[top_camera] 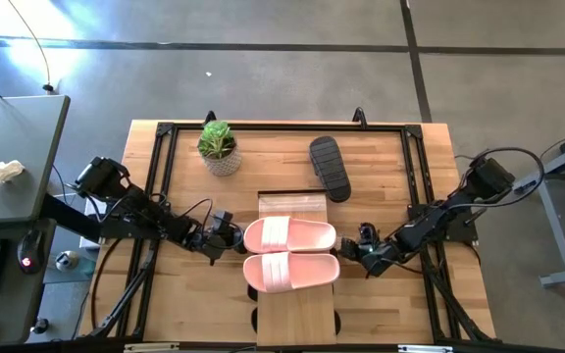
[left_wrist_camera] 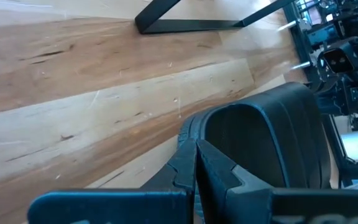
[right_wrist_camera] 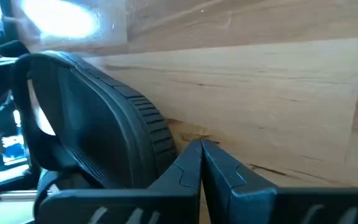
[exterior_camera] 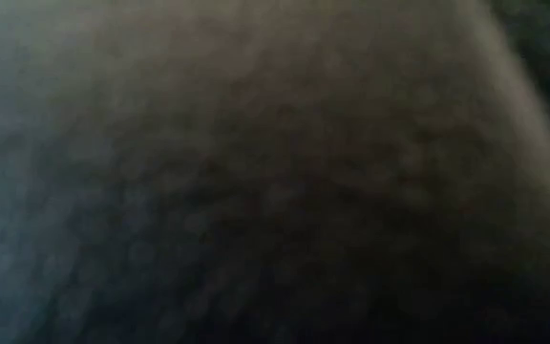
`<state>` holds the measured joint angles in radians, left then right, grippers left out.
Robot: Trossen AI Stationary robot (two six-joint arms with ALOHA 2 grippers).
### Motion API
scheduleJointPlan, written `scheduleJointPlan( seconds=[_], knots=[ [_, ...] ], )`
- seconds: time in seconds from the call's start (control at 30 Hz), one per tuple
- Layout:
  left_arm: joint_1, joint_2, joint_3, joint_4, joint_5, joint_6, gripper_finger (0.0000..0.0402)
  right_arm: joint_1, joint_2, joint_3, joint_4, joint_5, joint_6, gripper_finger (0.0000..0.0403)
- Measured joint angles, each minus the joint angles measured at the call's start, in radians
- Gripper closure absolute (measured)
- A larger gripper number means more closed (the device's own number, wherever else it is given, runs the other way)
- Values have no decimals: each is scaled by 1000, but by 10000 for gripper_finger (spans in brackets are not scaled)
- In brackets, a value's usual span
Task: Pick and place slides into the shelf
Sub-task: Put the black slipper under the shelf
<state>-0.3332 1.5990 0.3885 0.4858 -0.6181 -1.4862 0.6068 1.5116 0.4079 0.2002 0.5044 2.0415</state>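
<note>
While your left gripper (top_camera: 231,236) sits low on the tabletop (top_camera: 184,294) with its fingers pressed together on nothing, it lies just beside the toe end of the upper pink slide (top_camera: 289,235); your right gripper (top_camera: 353,247) mirrors it on the other side, fingers likewise together, near the heel ends; both pink slides, the lower one (top_camera: 290,273) included, lie side by side across the shelf (top_camera: 295,316); each wrist view shows a dark curved strap just past the fingertips (left_wrist_camera: 194,163); farther back, one black slide (top_camera: 330,168) lies on the table near the potted plant (top_camera: 218,147); the low view is blocked dark.
</note>
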Motion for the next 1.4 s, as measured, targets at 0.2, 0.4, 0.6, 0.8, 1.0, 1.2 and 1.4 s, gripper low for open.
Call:
scheduleJointPlan(
  seconds=[0.2, 0.4, 0.6, 0.8, 1.0, 1.2, 1.4],
  knots=[
    [0, 6, 5, 3, 2, 1, 402, -38, 3, 16, -3, -37, -37, 403],
    [-1, 9, 33, -20, 18, 16, 401, -51, 3, 15, 36, -65, -68, 403],
    [-2, 9, 40, -46, 63, 12, 401, -51, 3, 15, 45, -97, -71, 403],
    [-37, 7, 43, -88, 61, -26, 402, -49, 2, 15, 63, -94, -76, 403],
    [-80, 6, 44, -115, 25, -72, 402, -51, 2, 16, 81, -125, -112, 403],
    [-86, 5, 44, -122, 19, -87, 402, -51, 7, 17, 72, -123, -97, 403],
    [-90, -48, 45, -276, 39, -148, 401, -30, 5, 19, -9, -52, -49, 403]
  ],
)
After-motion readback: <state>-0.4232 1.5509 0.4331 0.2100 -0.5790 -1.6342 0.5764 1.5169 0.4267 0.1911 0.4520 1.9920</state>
